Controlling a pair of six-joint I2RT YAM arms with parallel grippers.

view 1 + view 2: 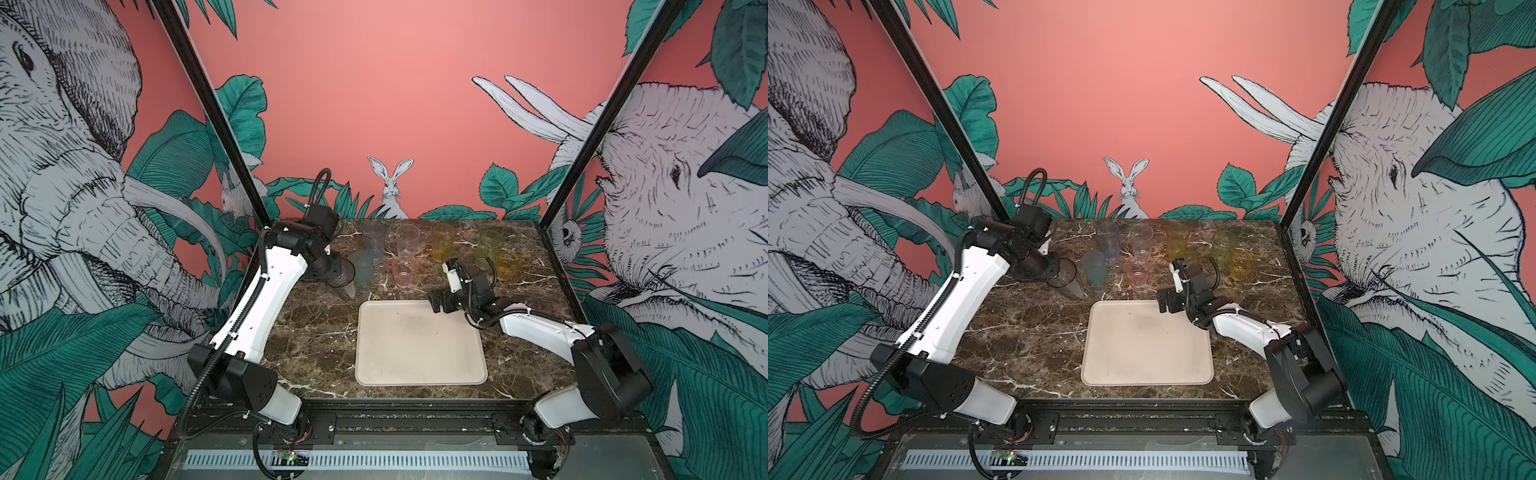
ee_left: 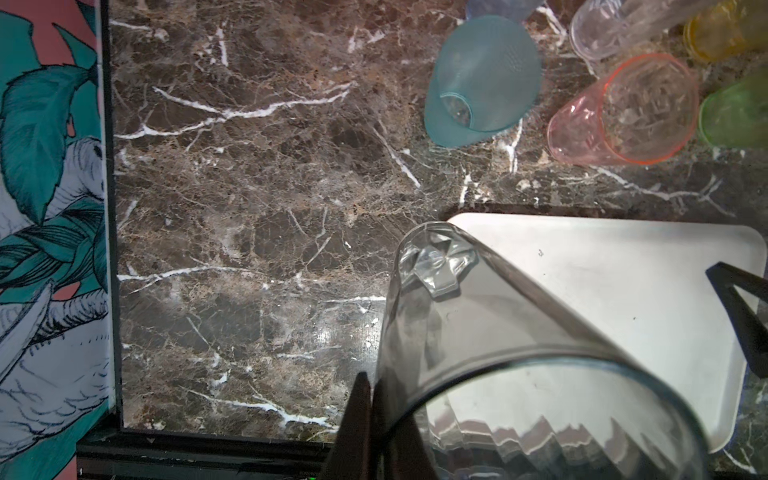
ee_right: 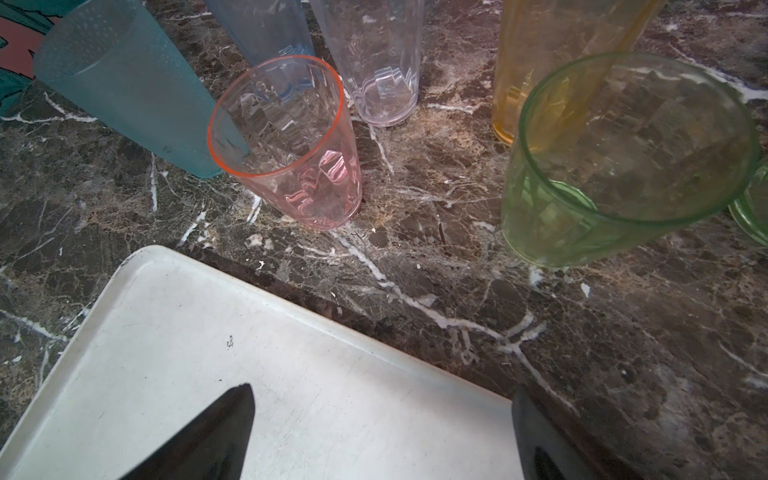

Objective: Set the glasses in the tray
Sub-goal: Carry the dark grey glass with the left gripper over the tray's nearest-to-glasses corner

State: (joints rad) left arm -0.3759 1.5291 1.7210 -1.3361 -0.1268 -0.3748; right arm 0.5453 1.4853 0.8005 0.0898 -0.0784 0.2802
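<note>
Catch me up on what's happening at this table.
The left gripper has its jaws shut on the rim of a tall smoky grey see-through tumbler, held near the far left corner of the flat cream rectangular tray. The right gripper hangs open and empty over the tray's far right corner. The tray holds nothing; the other tumblers, including a pink tumbler and a teal tumbler, stand on the marble table behind it.

Pink jungle mural walls (image 1: 395, 104), rabbit (image 1: 390, 187), marble tabletop (image 1: 316, 332), blk frame posts (image 1: 215, 112)

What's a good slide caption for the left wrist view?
Left gripper shut on the grey tumbler at its rim; tray bare; teal tumbler and pink tumbler on the marble.
</note>
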